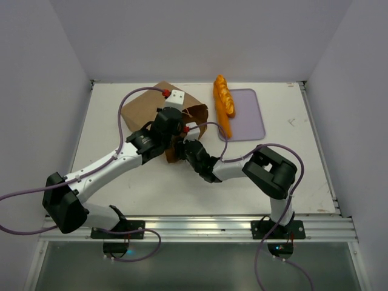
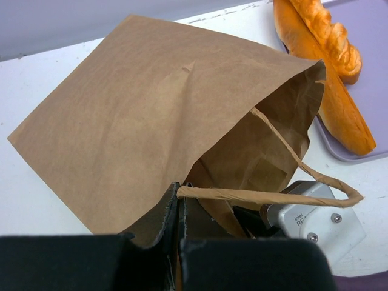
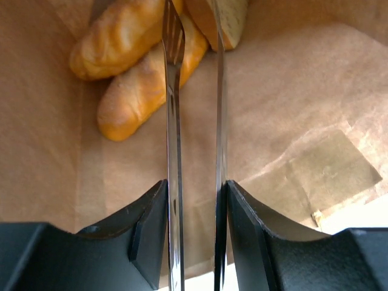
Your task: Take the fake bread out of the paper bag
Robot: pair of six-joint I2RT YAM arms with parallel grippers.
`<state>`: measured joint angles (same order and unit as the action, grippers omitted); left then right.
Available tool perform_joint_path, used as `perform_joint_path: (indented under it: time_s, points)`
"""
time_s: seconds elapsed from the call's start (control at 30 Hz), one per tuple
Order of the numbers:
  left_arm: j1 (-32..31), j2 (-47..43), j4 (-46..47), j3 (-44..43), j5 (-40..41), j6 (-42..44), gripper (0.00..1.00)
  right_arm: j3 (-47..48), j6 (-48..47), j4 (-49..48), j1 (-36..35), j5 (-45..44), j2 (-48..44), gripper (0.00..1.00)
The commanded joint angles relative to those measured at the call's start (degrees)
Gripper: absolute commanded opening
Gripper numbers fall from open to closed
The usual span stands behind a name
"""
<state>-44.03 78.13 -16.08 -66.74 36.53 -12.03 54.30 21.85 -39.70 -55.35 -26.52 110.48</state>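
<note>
Now, from above, your left arm is reaching to the bag, which is lying on the surface. Your right arm is extending into its mouth. Two loaves are lying on the tray.

Through the left wrist, the left jaws are pinching the paper edge at the bag's mouth and holding it agape.

Through the right wrist, the right jaws are clamping on the tongs, whose tips are standing apart near the bread lying deep inside the bag. Those pieces are looking light, rigid and glossy, so probably slippery. You would do well gripping one across its middle, gently, without snagging the thin paper.
</note>
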Motion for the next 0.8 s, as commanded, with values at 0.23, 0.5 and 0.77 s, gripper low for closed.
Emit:
perform_joint_path:
  time_s: [0.23, 0.5, 0.77]
  points:
    - [-0.27, 0.27, 1.49, 1.35, 0.29, -1.59, 0.0, -0.08, -0.49, -0.03, -0.02, -3.89, -0.97, 0.45]
    - [-0.35, -0.96, 1.57, 1.44, -0.06, -1.59, 0.0, 3.18, -1.45, 1.29, 0.07, -3.62, 1.41, 0.46]
    - [-0.44, -1.4, 1.49, 1.7, -1.37, -1.94, 0.0, 4.4, -2.68, 1.29, 0.07, -4.24, 2.55, 0.48]
